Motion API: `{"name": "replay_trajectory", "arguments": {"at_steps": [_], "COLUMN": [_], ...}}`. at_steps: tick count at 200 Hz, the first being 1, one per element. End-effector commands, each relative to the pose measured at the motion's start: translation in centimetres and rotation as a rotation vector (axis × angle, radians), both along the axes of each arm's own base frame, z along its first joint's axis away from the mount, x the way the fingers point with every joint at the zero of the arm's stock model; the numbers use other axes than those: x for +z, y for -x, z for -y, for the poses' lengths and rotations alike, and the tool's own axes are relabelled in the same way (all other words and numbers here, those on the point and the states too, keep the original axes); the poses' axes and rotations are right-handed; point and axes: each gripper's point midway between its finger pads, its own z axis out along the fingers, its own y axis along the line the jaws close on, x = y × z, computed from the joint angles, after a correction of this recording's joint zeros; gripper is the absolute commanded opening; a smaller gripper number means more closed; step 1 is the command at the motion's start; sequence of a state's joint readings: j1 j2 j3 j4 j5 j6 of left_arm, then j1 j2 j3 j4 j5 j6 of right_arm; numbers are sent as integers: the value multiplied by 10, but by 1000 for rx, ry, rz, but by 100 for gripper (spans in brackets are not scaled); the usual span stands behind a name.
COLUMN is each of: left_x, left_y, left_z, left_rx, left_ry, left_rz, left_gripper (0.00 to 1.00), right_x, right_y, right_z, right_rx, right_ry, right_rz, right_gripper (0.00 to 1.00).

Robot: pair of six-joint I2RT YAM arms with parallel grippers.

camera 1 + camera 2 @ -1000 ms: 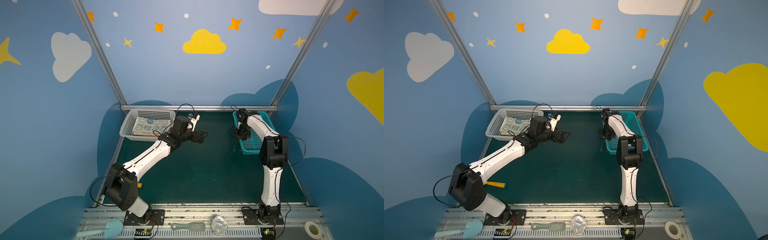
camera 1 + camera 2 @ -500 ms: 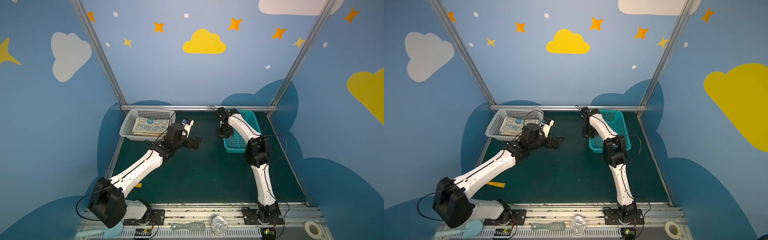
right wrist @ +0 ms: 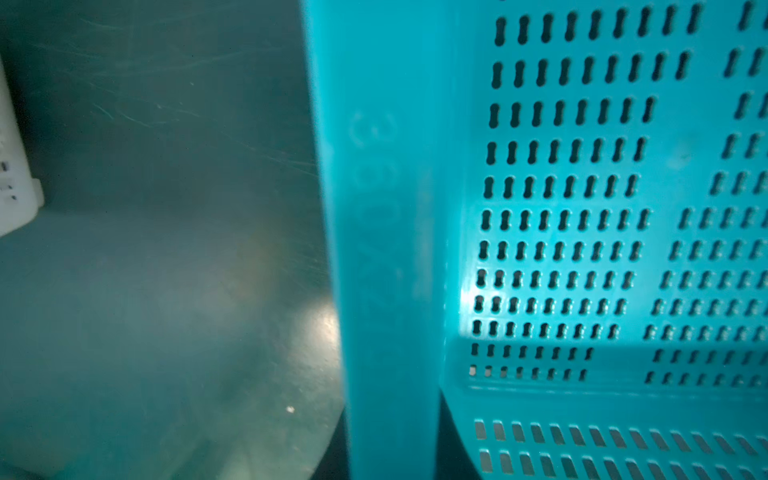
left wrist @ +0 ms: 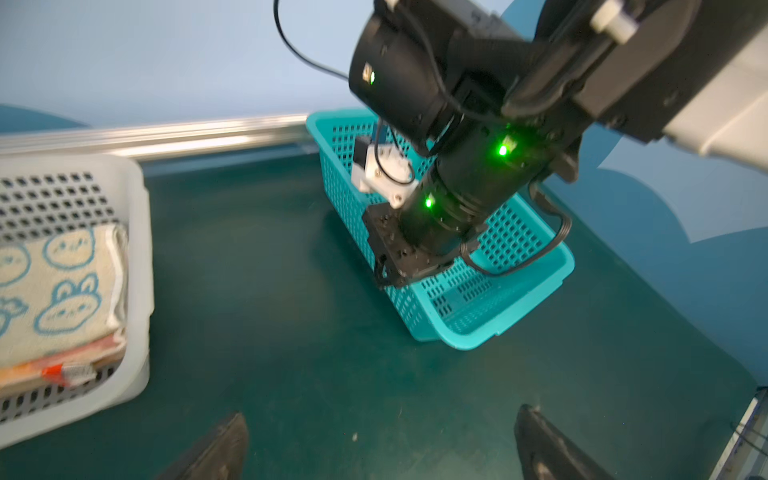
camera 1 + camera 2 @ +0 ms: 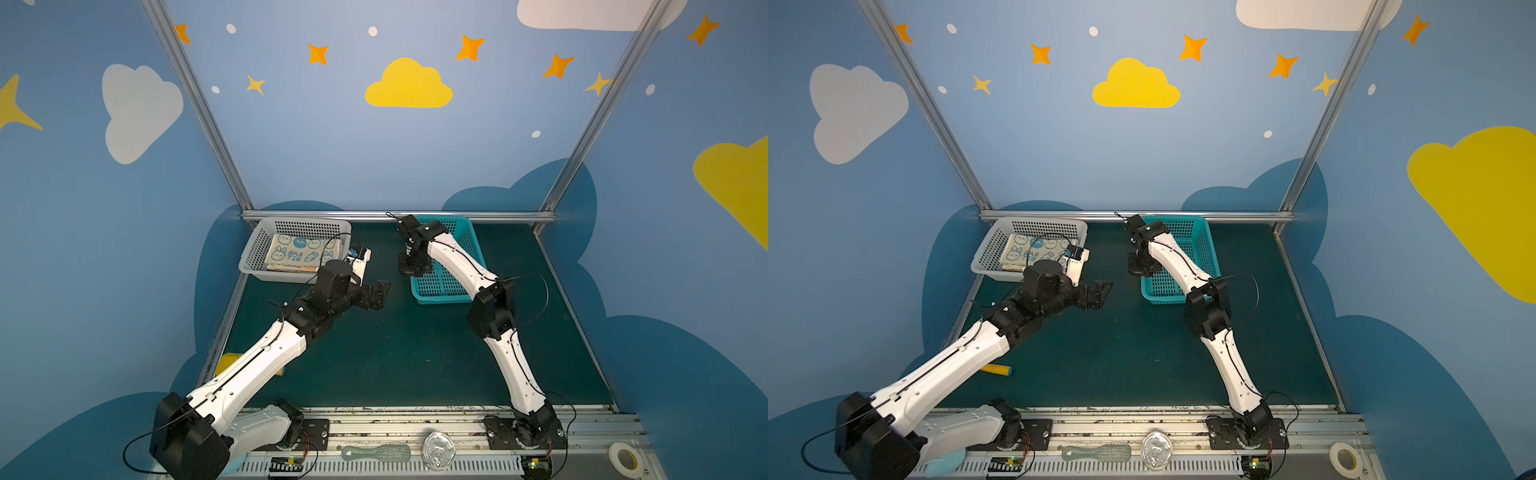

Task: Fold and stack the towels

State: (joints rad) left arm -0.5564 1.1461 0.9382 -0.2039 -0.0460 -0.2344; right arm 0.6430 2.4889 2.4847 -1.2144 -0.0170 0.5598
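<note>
The white basket [image 5: 254, 253] holds the towels [image 5: 297, 254], folded and stacked; the teal basket [image 5: 440, 287] is empty. I judge the folding done, with only tidying left. Next I'd release the teal rim and lift clear. My right gripper [image 5: 412, 269] looks pinched nearly shut on that rim. My left gripper [image 5: 380, 293] hangs wide open and empty between the baskets.

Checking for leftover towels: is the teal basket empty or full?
Empty, as far as seen: the teal basket shows only bare perforated floor and walls.
</note>
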Motion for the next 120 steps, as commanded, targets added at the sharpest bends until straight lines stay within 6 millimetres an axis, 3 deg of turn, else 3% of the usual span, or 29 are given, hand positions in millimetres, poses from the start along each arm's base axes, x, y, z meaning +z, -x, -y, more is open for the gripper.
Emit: {"name": "replay_trajectory", "arguments": {"at_steps": [1, 23, 44, 83, 100, 120], "left_x": [-6, -8, -10, -9, -8, -3], "left_y": [8, 12, 14, 11, 6, -1], "left_z": [-9, -13, -19, -28, -30, -33], "left_rx": [28, 40, 56, 87, 98, 114], "left_ry": [-9, -5, -20, -65, -80, -108], "left_rz": [-30, -24, -13, 25, 47, 71], "left_gripper": [99, 99, 99, 99, 99, 99], "right_x": [4, 5, 16, 65, 85, 112], "right_y": [-12, -10, -10, -10, -9, -5], "right_z": [-94, -106, -107, -90, -79, -59], "right_rx": [37, 45, 62, 98, 105, 116], "right_ry": [-345, -377, -378, -363, -354, -339], "right_rz": [23, 16, 44, 135, 168, 209], "right_gripper": [6, 12, 28, 53, 58, 87]}}
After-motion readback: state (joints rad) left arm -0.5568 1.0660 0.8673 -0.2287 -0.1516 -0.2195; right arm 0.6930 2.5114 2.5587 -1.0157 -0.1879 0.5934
